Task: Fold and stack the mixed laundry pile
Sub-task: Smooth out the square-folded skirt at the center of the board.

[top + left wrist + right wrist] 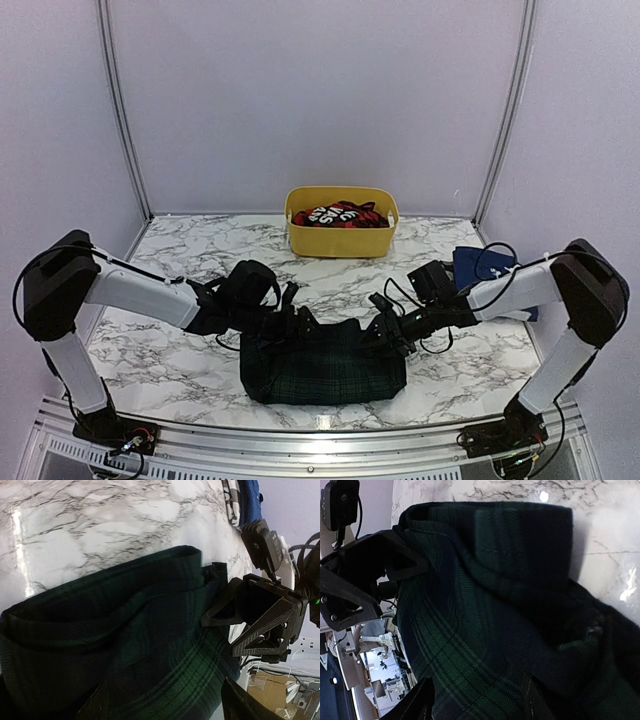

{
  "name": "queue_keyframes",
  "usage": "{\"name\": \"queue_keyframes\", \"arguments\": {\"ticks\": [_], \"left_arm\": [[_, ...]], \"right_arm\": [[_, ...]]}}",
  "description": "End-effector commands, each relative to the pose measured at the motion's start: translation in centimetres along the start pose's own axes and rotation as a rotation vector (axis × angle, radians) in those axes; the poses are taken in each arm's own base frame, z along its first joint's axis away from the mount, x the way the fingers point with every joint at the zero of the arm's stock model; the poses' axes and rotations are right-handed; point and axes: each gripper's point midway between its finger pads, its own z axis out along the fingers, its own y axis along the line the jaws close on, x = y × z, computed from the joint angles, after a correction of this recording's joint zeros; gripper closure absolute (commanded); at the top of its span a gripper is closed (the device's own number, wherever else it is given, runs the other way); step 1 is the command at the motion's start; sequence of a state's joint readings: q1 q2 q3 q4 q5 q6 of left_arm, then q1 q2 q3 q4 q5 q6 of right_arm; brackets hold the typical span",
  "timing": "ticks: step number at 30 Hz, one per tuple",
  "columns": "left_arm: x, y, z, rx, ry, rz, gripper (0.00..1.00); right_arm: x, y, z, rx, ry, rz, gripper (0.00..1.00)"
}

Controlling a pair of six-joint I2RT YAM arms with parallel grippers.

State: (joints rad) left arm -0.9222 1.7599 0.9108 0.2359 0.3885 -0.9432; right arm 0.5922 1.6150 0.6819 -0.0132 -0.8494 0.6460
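Observation:
The dark green-navy tartan garment [322, 368] lies folded at the front middle of the marble table [180, 360]. My left gripper [287, 322] is at its upper left corner and my right gripper [386, 332] at its upper right corner. In the left wrist view [165, 707] and the right wrist view [475, 705] the jaws stand apart with tartan cloth filling the gap. The red-and-black checked garment [342, 214] lies in the yellow tub [340, 241]. The plain navy blue garment [478, 266] lies at the right, partly behind my right arm.
The yellow tub stands at the back middle of the table. Cables loop around my right wrist [455, 290]. White walls with metal posts enclose the back and sides. A metal rail [320, 440] runs along the near edge.

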Motion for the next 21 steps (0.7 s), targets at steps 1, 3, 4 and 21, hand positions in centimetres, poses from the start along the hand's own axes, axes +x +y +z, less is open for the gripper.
{"name": "queue_keyframes", "arguments": {"ticks": [1, 3, 4, 21], "left_arm": [[0.0, 4.4, 1.5, -0.054, -0.004, -0.094, 0.2], [0.0, 5.2, 2.4, -0.064, 0.011, -0.086, 0.2], [-0.3, 5.3, 2.9, -0.063, 0.018, -0.077, 0.2], [-10.4, -1.5, -3.1, -0.004, -0.115, 0.092, 0.18]], "right_arm": [[-0.7, -4.8, 0.7, 0.136, -0.003, 0.022, 0.4], [-0.9, -6.0, 1.4, 0.158, 0.01, 0.018, 0.4], [-1.4, -6.4, 1.6, 0.17, 0.008, 0.009, 0.4], [-12.5, 6.3, -5.0, 0.048, -0.169, -0.276, 0.38]]}}
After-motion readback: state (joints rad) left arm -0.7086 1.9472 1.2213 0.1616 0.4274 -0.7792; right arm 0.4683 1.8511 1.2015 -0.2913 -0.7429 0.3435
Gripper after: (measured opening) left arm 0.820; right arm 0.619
